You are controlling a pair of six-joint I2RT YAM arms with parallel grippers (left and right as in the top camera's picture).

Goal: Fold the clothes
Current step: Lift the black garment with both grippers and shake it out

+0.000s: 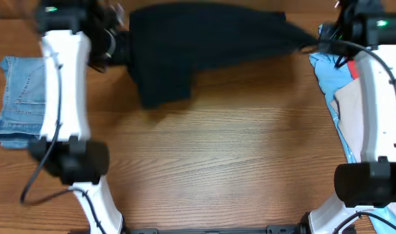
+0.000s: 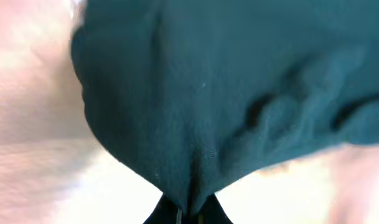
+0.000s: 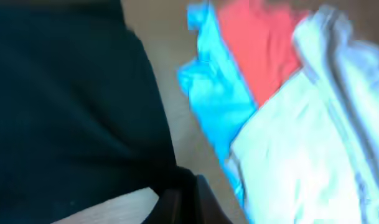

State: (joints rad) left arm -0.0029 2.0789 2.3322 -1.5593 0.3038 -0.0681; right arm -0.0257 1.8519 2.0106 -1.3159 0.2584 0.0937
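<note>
A black T-shirt (image 1: 198, 45) hangs stretched across the far side of the table, held at both ends, with one part drooping down at the left (image 1: 162, 88). My left gripper (image 1: 119, 45) is shut on its left edge; in the left wrist view the dark cloth (image 2: 226, 93) bunches into the gripper (image 2: 188, 214). My right gripper (image 1: 313, 44) is shut on the shirt's right corner; the right wrist view shows the black fabric (image 3: 65, 106) pinched at the gripper (image 3: 183, 199).
Folded blue denim jeans (image 1: 19, 101) lie at the left edge beside the left arm. A heap of other clothes, light blue, red and white (image 1: 344, 91), lies at the right under the right arm, also seen as the heap (image 3: 282, 112) in the right wrist view.
</note>
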